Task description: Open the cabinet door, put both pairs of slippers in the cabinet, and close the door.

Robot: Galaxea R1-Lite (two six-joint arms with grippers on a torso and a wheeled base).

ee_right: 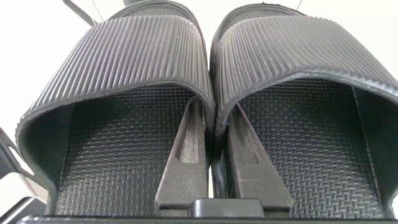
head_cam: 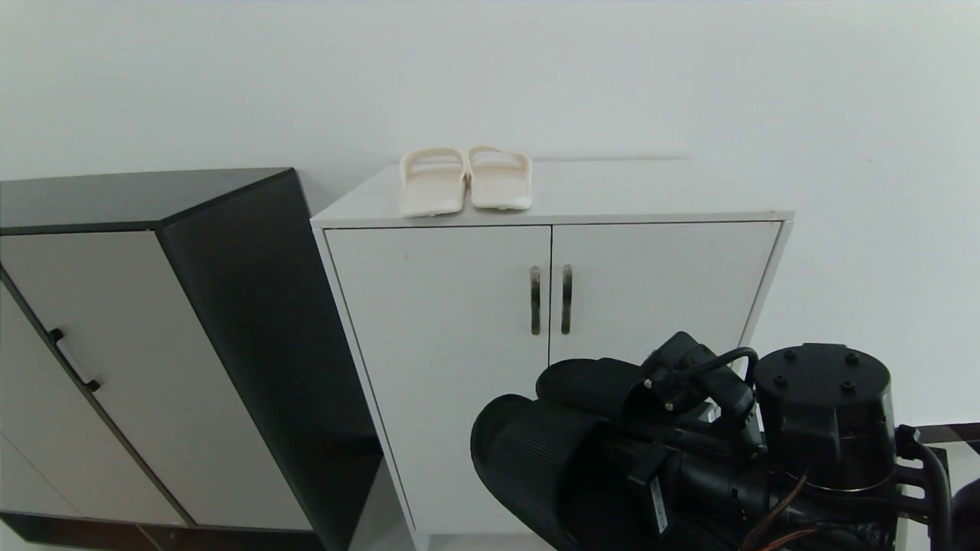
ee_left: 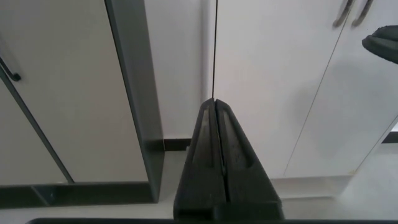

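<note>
**Black pair in hand, doors shut**

I am holding the black slippers (head_cam: 536,451) in my right gripper (ee_right: 214,106), low in front of the white cabinet (head_cam: 429,383), before its right door (head_cam: 658,283). One finger is sitting inside each slipper. Together they are pinching the two inner side walls, so the pair is hanging as one piece rather than two loose shoes.

My left gripper (ee_left: 215,102) is hanging closed on nothing, aimed low at the gap between the white cabinet and the black cabinet (head_cam: 253,321) on its left. I judge it is the free tool for pulling one of the handles (head_cam: 566,298), since both doors are lying shut.

The beige slippers (head_cam: 465,180) are waiting side by side on the cabinet top, at its front edge toward the left corner.
</note>
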